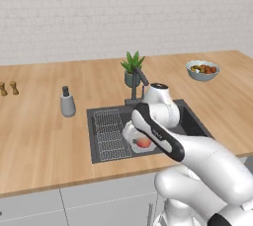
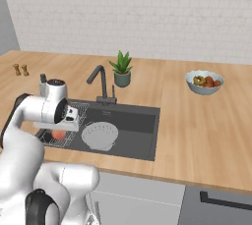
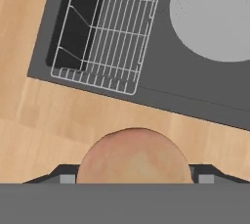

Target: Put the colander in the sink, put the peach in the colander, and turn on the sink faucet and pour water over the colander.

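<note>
My gripper (image 3: pixel 133 177) is shut on the peach (image 3: pixel 133 155), an orange-pink round fruit that hides most of the fingers (image 3: pixel 62 173). In the hand view the peach hangs over the wooden counter edge in front of the sink (image 3: pixel 161 78). The white perforated colander (image 2: pixel 100 136) sits upright in the dark basin, to the right of the wire grid rack (image 2: pixel 74 108). From the right base camera the peach (image 2: pixel 59 134) shows under the hand, left of the colander. The dark faucet (image 2: pixel 101 82) stands behind the basin, its spout angled over it. No water is visible.
A potted plant (image 2: pixel 121 70) stands behind the faucet. The grey soap dispenser (image 1: pixel 67 102) is left of the sink (image 1: pixel 191 119). A grey-rimmed fruit bowl (image 2: pixel 204 82) sits far right, and two small shakers (image 1: pixel 9 88) far left.
</note>
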{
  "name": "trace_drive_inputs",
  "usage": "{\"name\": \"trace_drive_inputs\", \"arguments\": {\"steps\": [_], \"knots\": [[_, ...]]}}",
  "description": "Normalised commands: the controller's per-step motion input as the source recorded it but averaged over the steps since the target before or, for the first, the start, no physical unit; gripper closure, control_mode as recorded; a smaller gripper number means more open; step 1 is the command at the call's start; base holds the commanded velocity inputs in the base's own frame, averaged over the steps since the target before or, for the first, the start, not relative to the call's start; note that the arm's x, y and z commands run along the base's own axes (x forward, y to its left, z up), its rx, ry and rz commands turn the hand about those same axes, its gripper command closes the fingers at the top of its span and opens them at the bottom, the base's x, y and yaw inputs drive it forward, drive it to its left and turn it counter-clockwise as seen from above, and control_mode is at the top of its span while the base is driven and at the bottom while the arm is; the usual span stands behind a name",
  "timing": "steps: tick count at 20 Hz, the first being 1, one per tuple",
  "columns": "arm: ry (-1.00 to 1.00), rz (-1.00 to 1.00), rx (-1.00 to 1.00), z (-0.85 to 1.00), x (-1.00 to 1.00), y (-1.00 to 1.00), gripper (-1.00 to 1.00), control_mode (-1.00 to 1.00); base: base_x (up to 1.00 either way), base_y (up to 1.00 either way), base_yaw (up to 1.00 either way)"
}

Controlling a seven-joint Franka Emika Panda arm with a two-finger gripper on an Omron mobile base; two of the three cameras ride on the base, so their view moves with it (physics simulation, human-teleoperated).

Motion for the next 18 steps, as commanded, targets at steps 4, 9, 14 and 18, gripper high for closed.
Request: {"name": "trace_drive_inputs", "arguments": {"steps": [4, 9, 14, 18], "knots": [[-0.07, 0.16, 0.00, 0.04, 0.05, -0.87, 1.00, -1.00, 0.00, 0.00, 0.00], [-0.07, 0.12, 0.00, 0.02, 0.10, -0.83, 1.00, -1.00, 0.00, 0.00, 0.00], [-0.03, 0.02, 0.05, 0.03, 0.38, -0.77, 1.00, -1.00, 0.00, 0.00, 0.00], [0.01, -0.01, 0.11, 0.01, 0.55, -0.72, 1.00, -1.00, 0.00, 0.00, 0.00]]}}
